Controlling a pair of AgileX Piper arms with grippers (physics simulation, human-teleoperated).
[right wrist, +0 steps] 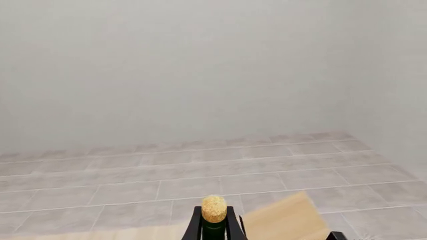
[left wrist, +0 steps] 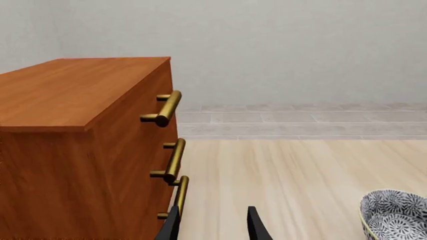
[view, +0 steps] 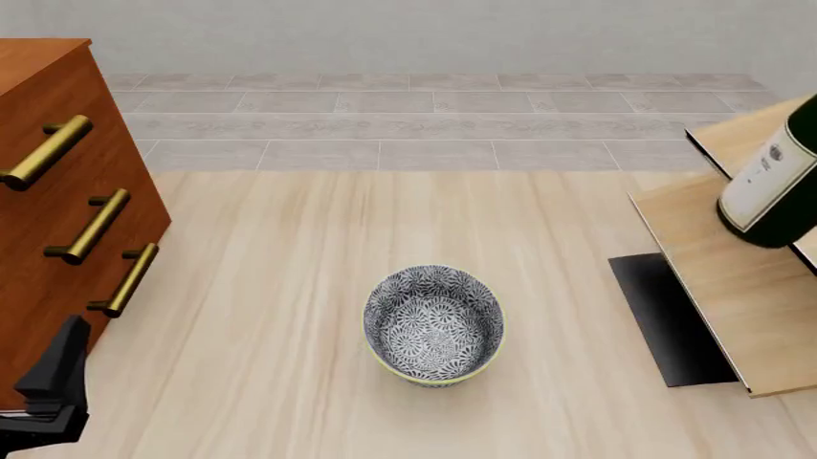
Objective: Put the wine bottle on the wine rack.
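The wine bottle (view: pixel 770 182), dark green with a white label, hangs tilted at the far right, its base over the slanted pale-wood panels of the wine rack (view: pixel 721 277). I cannot tell if it touches the rack. In the right wrist view its tan cork (right wrist: pixel 213 208) and neck sit between the two black fingers (right wrist: pixel 193 226) of my right gripper (right wrist: pixel 213 222), which is shut on the neck. A rack panel (right wrist: pixel 287 220) shows just beyond. My left gripper (left wrist: pixel 213 227) is open and empty, low at the near left (view: pixel 52 382) beside the cabinet.
A reddish-brown cabinet (view: pixel 52 201) with brass handles (view: pixel 90 225) stands at the left; it also fills the left part of the left wrist view (left wrist: pixel 67 150). A patterned grey-blue bowl (view: pixel 434 325) sits on the table's middle (left wrist: pixel 397 215). The rack's black base (view: pixel 671 320) lies right of it.
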